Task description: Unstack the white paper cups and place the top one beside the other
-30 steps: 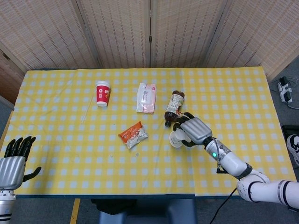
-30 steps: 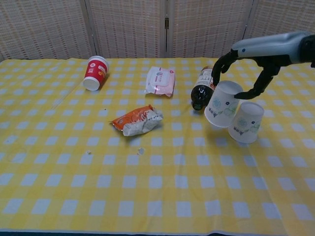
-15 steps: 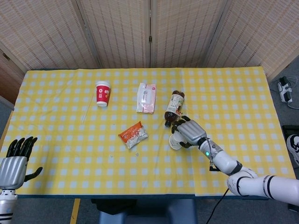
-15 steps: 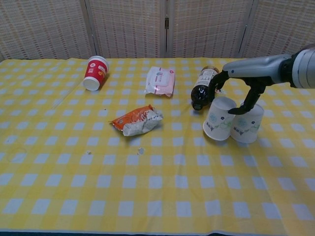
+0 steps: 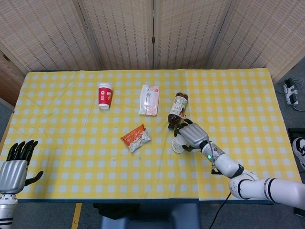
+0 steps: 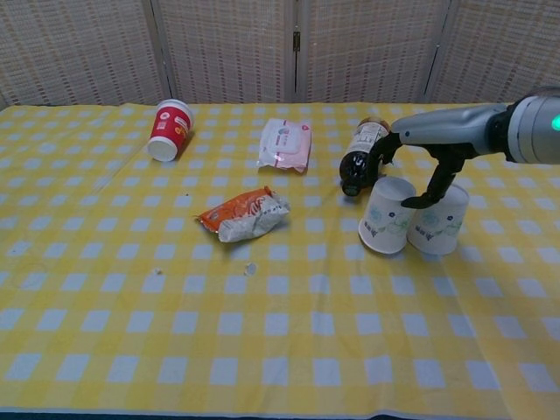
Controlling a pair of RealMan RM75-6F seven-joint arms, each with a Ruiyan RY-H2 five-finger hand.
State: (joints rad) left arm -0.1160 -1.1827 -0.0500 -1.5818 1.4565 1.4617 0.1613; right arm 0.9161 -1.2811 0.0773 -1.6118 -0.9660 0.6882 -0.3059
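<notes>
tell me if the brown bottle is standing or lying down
Lying down. The brown bottle rests on its side on the tablecloth, cap end toward the right hand.

We are seeing both views evenly and brightly lit, with soft light coming from above. Shadows are staying faint: a thin dark one is hugging the cups (image 6: pixel 411 226) under the right hand (image 6: pixel 418 166), and another is lying beside the orange packet (image 6: pixel 243 214). No glare is washing out the yellow cloth (image 5: pixel 71 148), though the pink pouch (image 6: pixel 285 143) is giving off a slight sheen. Focus is holding sharp across the tabletop. In the head view the cloth's edges are bowing slightly towards the corners, and the screen (image 5: pixel 152 33) behind is looking a little dimmer than the cloth.
</notes>
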